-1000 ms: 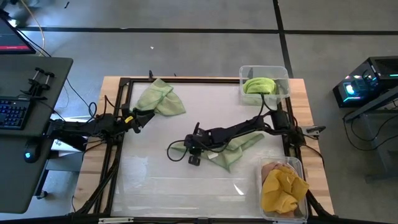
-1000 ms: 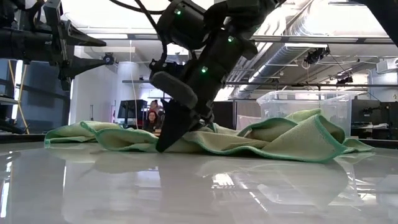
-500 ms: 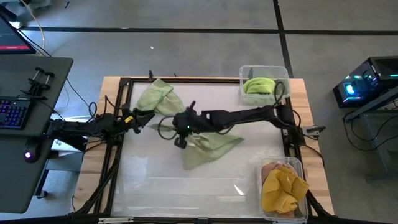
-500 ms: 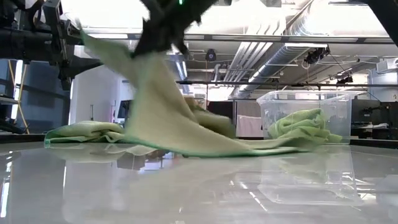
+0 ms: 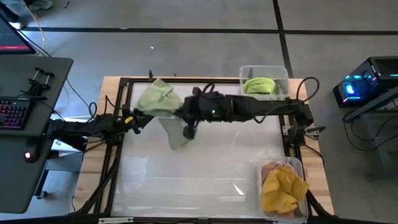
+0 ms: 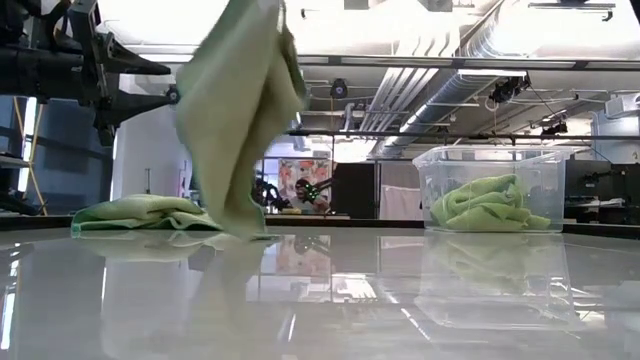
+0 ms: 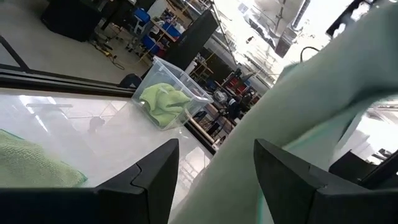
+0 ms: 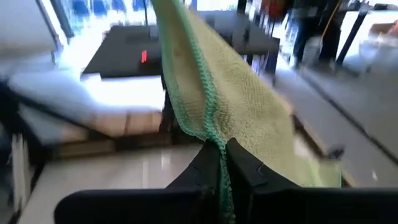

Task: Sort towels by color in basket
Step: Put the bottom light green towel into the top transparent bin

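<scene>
Hanging towel (image 5: pixel 176 132) — beside left hand (image 5: pixel 138 118), bin (image 5: pixel 283 74) apart

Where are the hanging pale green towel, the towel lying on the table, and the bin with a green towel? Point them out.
hanging pale green towel (image 5: pixel 176 132), high view, lower drape.
towel lying on the table (image 5: pixel 157 96), high view, middle.
bin (image 5: pixel 281 73), high view, corner rim.

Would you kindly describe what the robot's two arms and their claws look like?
Both arms are dark, jointed and slim, with black cables looping beside them. The right arm shows a small green light. The left claw has two broad, flat black fingers; the right claw has narrower dark ones.
</scene>
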Tool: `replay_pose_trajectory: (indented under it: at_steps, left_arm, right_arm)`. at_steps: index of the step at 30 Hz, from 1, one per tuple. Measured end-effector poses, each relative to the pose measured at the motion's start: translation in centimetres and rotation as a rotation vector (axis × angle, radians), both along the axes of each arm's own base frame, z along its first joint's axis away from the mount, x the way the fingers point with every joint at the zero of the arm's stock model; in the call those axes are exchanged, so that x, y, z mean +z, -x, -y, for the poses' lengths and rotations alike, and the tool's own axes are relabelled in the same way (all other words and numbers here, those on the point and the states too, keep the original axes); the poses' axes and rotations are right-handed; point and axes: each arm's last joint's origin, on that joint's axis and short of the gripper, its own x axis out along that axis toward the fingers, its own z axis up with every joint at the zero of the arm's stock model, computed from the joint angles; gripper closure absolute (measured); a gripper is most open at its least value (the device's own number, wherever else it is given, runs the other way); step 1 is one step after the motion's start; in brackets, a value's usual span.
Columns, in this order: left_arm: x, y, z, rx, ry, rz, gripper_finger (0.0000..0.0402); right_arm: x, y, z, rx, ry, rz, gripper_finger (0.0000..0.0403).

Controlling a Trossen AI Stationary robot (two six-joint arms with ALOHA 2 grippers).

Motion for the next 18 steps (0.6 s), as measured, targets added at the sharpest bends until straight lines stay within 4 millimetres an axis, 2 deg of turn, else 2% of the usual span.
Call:
replay_pose_trajectory:
  at_steps: [3,11,15,18]
  left_arm:
    - [0.0,0.0,0.0,0.005,0.000,-0.001,0.0207]
    - [-0.1,0.0,0.0,0.017,0.000,-0.012,0.0207]
    - [-0.1,0.0,-0.1,0.024,0.001,-0.015,0.0207]
    - [-0.1,0.0,-0.1,0.035,0.002,-0.015,0.0207]
  right_arm:
    - [-2.6,0.2,-0.5,-0.024,-0.029,-0.161,0.0400]
    - [-12.3,0.7,-0.6,-0.103,-0.157,-0.432,0.0400]
    - [-16.3,1.3,-0.2,-0.106,-0.291,-0.490,0.0400]
    - [-18.3,1.5,-0.1,-0.082,-0.360,-0.496,0.0400]
